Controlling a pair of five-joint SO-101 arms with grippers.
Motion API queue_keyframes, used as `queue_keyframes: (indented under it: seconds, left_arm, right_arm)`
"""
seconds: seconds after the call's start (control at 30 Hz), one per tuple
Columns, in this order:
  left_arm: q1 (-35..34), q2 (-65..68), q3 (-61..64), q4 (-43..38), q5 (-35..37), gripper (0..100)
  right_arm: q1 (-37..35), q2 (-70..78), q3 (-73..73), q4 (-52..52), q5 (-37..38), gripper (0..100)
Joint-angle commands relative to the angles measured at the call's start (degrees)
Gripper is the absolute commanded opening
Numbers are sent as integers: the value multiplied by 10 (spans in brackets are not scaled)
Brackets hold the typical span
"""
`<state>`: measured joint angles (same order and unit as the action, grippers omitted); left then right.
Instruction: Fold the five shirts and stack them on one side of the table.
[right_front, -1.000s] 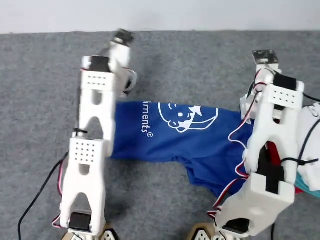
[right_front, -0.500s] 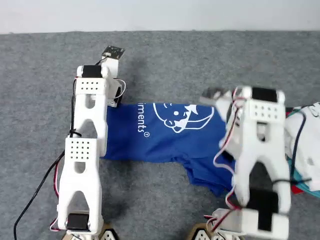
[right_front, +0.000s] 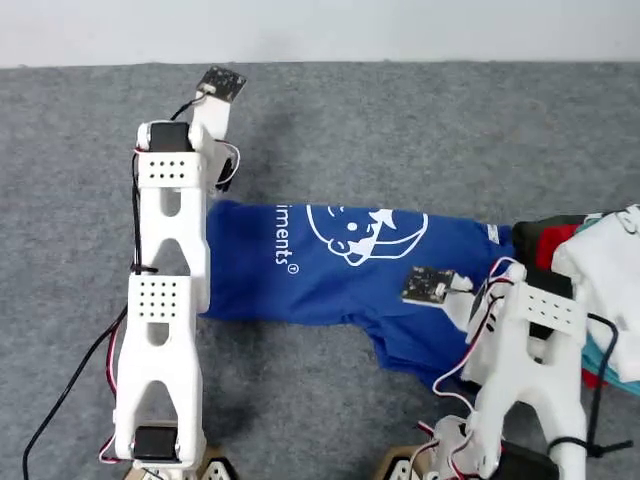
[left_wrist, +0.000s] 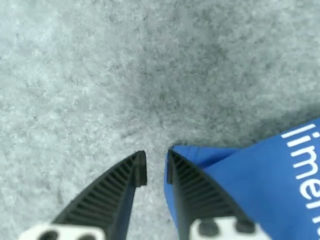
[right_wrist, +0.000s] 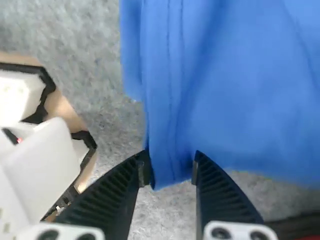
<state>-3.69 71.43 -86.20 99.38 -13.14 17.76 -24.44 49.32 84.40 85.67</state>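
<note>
I saw bare table (right_front: 400, 130) beyond the blue shirt (right_front: 330, 285). My left gripper (left_wrist: 155, 168) sat barely parted, empty, beside its corner; right gripper (right_wrist: 169, 170) gaped astride its hem.

The right hand (right_wrist: 169, 172) (fingers apart) straddles an edge of the blue shirt (right_wrist: 225, 90) over grey carpet (right_wrist: 60, 30).

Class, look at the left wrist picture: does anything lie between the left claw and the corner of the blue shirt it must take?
Nothing visible does. The left claw sits right at the corner of the blue shirt, with only bare grey mat around it. One finger already overlaps the fabric's edge.
</note>
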Motion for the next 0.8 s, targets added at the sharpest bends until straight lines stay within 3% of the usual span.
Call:
queue_keyframes:
  seconds: [0.0,0.3,0.47,0.77]
  left_arm:
    - [6,-9,-25,11,-10,73]
    - [13,-8,-24,11,-10,73]
    - [12,-4,-24,11,-10,73]
    - [13,-4,-23,11,-10,73]
  right_arm:
    - [7,-15,17,-8,57,139]
    - [9,-16,47,-52,98,133]
    - [6,-15,76,-137,97,4]
    - [-19,-15,21,-148,1,11]
